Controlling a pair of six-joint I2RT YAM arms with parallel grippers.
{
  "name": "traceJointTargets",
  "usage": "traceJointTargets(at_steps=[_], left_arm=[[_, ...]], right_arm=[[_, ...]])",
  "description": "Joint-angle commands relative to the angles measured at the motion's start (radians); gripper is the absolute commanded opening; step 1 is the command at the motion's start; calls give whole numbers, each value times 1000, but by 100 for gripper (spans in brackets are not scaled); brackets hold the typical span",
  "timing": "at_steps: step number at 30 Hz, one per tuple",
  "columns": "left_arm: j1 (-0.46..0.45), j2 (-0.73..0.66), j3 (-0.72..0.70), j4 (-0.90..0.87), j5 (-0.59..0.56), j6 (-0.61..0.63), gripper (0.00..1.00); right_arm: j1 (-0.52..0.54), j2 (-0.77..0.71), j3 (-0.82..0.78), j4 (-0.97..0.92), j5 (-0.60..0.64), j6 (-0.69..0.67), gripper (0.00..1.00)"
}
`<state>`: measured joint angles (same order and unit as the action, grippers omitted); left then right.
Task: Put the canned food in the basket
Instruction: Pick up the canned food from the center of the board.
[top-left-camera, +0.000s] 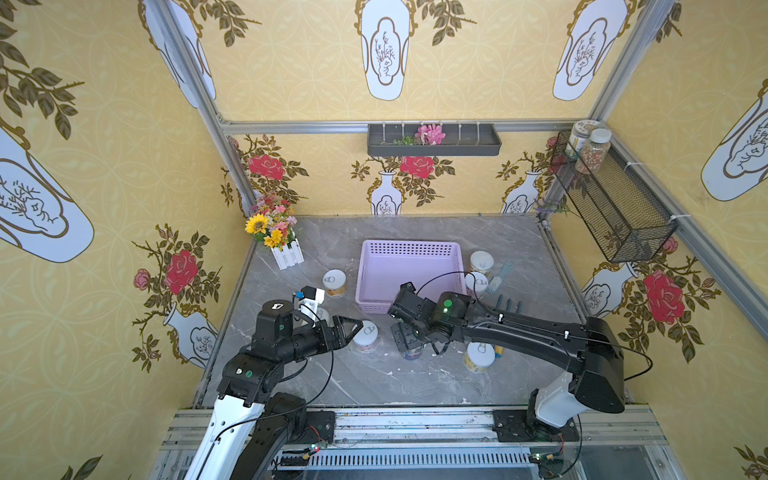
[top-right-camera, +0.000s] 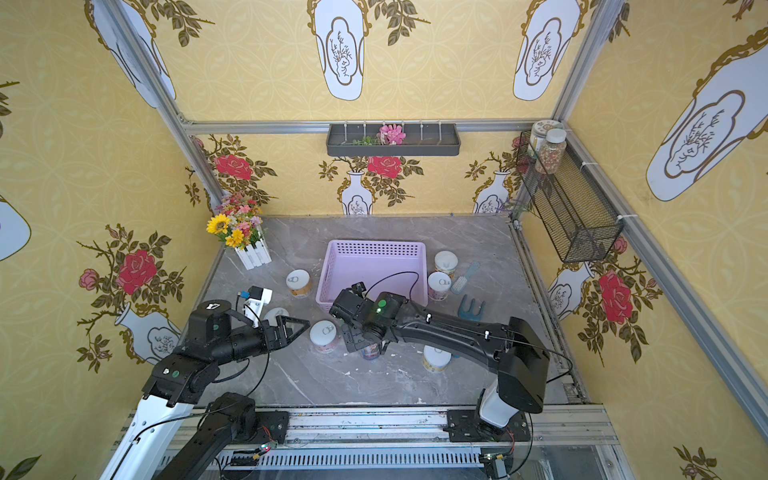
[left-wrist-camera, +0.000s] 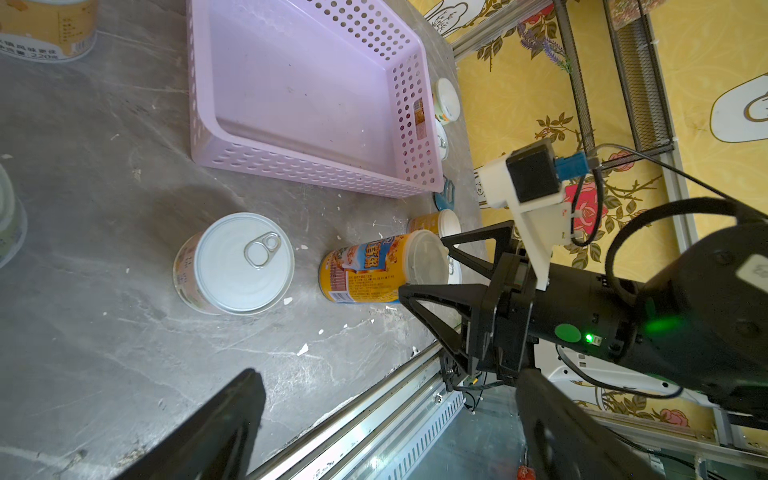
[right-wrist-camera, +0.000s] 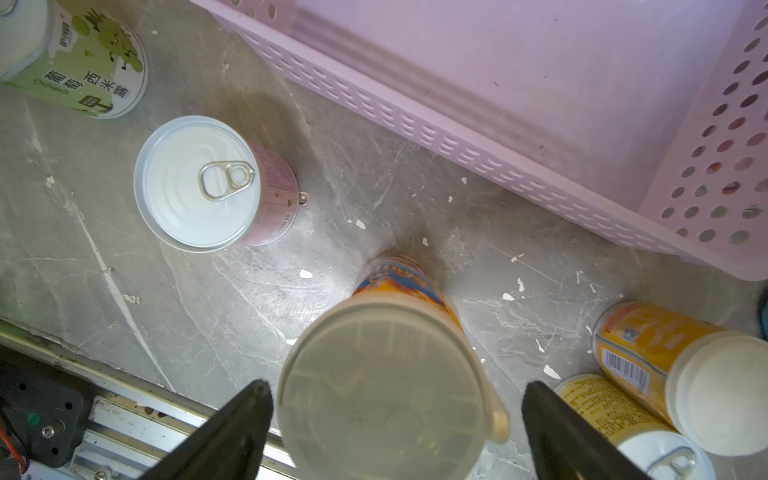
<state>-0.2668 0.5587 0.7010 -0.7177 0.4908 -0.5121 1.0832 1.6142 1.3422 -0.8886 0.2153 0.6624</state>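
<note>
Right wrist view — right gripper (right-wrist-camera: 397, 388) wide, straddling tall can (right-wrist-camera: 380, 411)

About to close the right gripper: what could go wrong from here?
1. The open right gripper straddles the tall can near its cap; an off-centre close could tip it.
2. A yellow capped can sits close beside one finger and might get bumped.
3. The open left gripper hovers by the pink can, close to the right arm; they could clash.

Cans (top-left-camera: 334, 282) stand around the lilac basket (top-left-camera: 409, 249) on the grey table (top-left-camera: 374, 386).
The right gripper (top-left-camera: 409, 347) hangs directly above the tall can (top-left-camera: 414, 354).
</note>
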Motion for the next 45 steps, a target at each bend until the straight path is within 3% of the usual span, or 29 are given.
traceJointTargets(at_steps=[1,4,11,21,31,45], left_arm=[[1,2,-2,-2,8,15,100],[1,4,-6,-1,16,14,100],[1,11,-5,0,27,21,100],[1,19,-14,10,63,30,100],[1,24,-18,11,67,29,100],[1,23,-18,9,55,25,100]], right_arm=[[-13,13,13,2,-22,-21,97],[-24,22,24,5,-41,-55,97],[-98,-3,30,14,-190,-313,97],[-106,41,98,-105,-273,-521,99],[-110,97,135,-152,-310,-590,96],[-109,124,148,-142,-269,-593,77]])
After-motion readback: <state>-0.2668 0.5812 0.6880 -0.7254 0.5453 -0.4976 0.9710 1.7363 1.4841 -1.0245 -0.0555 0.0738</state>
